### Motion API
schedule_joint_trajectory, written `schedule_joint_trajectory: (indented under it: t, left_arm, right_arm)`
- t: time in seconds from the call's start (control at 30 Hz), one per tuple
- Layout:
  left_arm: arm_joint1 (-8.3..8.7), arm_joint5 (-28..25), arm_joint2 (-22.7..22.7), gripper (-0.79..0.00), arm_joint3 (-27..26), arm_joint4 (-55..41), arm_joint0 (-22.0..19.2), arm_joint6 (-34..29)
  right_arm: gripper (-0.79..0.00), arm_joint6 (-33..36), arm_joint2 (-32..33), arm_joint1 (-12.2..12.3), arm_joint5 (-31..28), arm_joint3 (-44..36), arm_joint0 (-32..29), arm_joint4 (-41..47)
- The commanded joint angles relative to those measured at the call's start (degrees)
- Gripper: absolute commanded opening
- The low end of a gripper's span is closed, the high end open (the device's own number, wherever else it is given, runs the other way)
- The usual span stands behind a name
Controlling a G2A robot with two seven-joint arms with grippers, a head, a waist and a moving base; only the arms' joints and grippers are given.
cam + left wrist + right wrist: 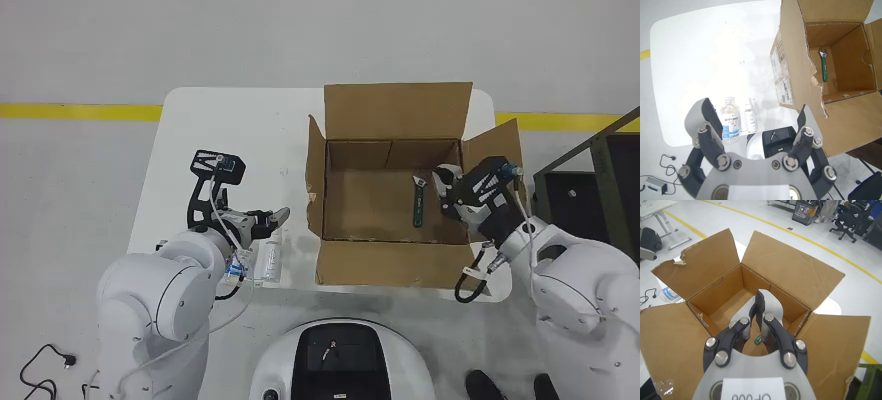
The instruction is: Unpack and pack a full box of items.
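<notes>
An open cardboard box (390, 262) stands on the white table (230, 130), all flaps folded out. On its floor, near the right wall, lies a wrench (418, 205) with a green handle (824, 65); the handle's tip (758, 341) shows beneath my right gripper. My right gripper (442, 190) hangs high over the box's right side, well above the wrench, shut with nothing between its pads (759, 294). A clear bottle (730, 121) and a slim white spray bottle (751, 118) lie side by side at the table's front edge, left of the box. My left gripper (266, 220) hovers over them, open and empty (755, 106).
The box's left flap (810, 62) is torn along its edge. The table's left and back parts are bare white surface. A cable and a small power unit (656, 186) lie on the floor, off the table's front left corner. A dark green frame (600, 180) stands right of the table.
</notes>
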Motion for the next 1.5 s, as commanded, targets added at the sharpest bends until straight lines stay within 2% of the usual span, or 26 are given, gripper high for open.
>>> schedule_joint_trajectory:
  t: [0.0, 0.07, 0.13, 0.27, 0.43, 0.6, 1.07, 1.17, 1.47]
  left_arm:
    - [0.0, 0.0, 0.0, 0.0, 0.0, 0.0, 0.0, 0.0]
    - [0.0, 0.0, 0.0, 0.0, 0.0, 0.0, 0.0, 0.0]
    - [0.0, 0.0, 0.0, 0.0, 0.0, 0.0, 0.0, 0.0]
    - [0.0, 0.0, 0.0, 0.0, 0.0, 0.0, 0.0, 0.0]
    - [0.0, 0.0, 0.0, 0.0, 0.0, 0.0, 0.0, 0.0]
    - [0.0, 0.0, 0.0, 0.0, 0.0, 0.0, 0.0, 0.0]
    - [0.0, 0.0, 0.0, 0.0, 0.0, 0.0, 0.0, 0.0]
    - [0.0, 0.0, 0.0, 0.0, 0.0, 0.0, 0.0, 0.0]
    - [0.0, 0.0, 0.0, 0.0, 0.0, 0.0, 0.0, 0.0]
  right_arm:
    - [-0.785, 0.0, 0.0, 0.0, 0.0, 0.0, 0.0, 0.0]
    - [-0.785, -0.61, -0.01, 0.02, -0.22, -0.33, 0.09, -0.29]
    - [-0.785, -0.15, -0.79, 0.24, -1.14, -0.47, 1.8, -4.36]
    - [-0.785, 7.46, -4.99, 0.22, 3.09, 1.67, 8.11, -9.35]
    - [-0.785, 19.06, -13.37, -0.41, 8.48, 6.97, 16.81, -14.56]
    - [-0.785, 26.31, -20.55, -1.42, 11.88, 13.28, 22.54, -14.86]
    - [-0.785, 26.69, -21.28, -1.6, 12.67, 14.68, 23.04, -14.3]
    - [-0.785, 24.83, -21.87, -1.67, 13.51, 16.11, 22.53, -15.31]
    - [-0.785, 30.03, -28.75, -3.75, 24.18, 27.3, 27.71, -15.52]
